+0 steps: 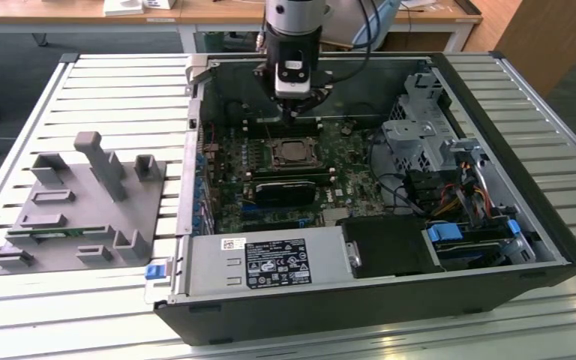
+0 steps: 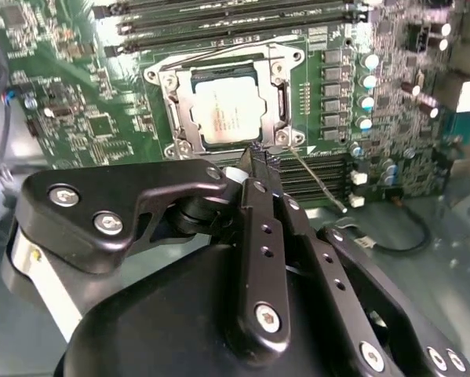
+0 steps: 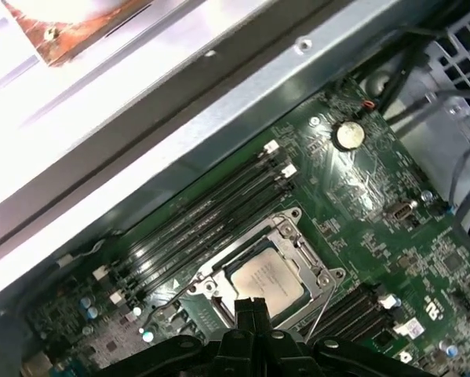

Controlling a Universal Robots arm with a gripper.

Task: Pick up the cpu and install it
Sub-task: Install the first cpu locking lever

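The cpu (image 2: 225,111), a small silver-grey square, lies flat inside the metal-framed socket (image 2: 170,110) on the green motherboard (image 2: 85,118). It shows in the exterior view as the cpu (image 1: 290,154) and in the first wrist view as the cpu (image 3: 267,281). My gripper (image 2: 258,155) hangs just above the socket's edge, its black fingers pressed together with nothing between them. From outside, the gripper (image 1: 293,114) sits over the board's far side, inside the open computer case (image 1: 528,217). In the first wrist view the fingertips (image 3: 246,308) cover one edge of the chip.
A thin wire socket lever (image 2: 319,183) sticks out beside the socket. Memory slots (image 3: 203,216) run along one side. A black heatsink block (image 1: 288,191), power supply (image 1: 268,262), drive cage (image 1: 418,127) and cables (image 1: 448,199) crowd the case. A grey fixture (image 1: 78,210) stands at the exterior view's left.
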